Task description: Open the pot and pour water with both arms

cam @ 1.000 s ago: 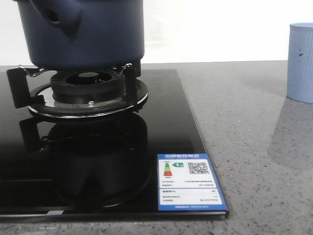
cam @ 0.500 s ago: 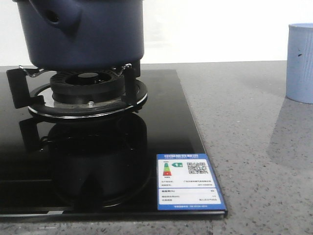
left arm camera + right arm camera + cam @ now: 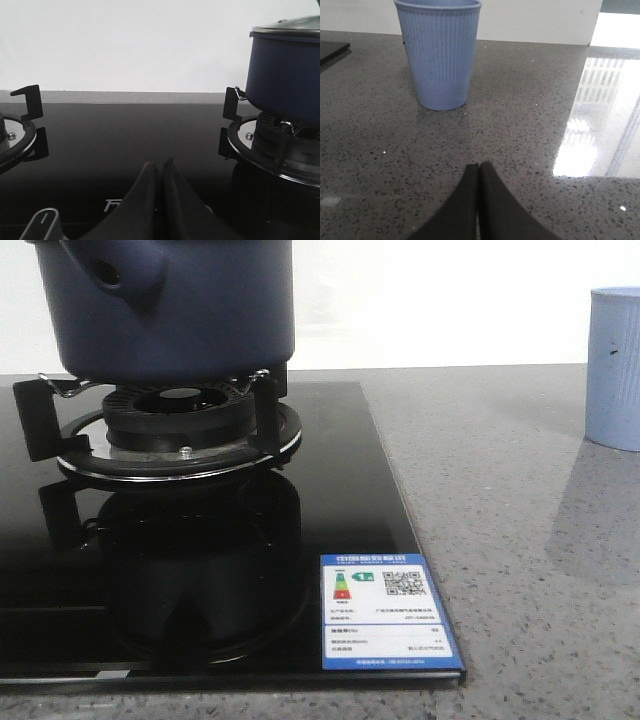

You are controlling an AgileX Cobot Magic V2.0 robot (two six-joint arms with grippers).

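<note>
The dark navy-blue pot [image 3: 180, 305] stands on the gas burner [image 3: 180, 430] of the black glass hob [image 3: 330, 490], its stubby hollow handle [image 3: 115, 275] turned toward the camera. In the left wrist view the pot [image 3: 285, 75] carries a lid [image 3: 287, 27]. My left gripper [image 3: 160, 165] is shut and empty, low over the hob, to the side of the pot. My right gripper [image 3: 479, 166] is shut and empty over the grey counter, short of a pale blue ribbed cup [image 3: 440, 52]. Neither gripper shows in the front view.
The pale blue cup [image 3: 615, 365] stands on the speckled grey counter [image 3: 520, 540] at the far right. A blue energy label [image 3: 385, 612] sits on the hob's front corner. A second burner's support [image 3: 17, 125] is on the hob's other side. A white wall lies behind.
</note>
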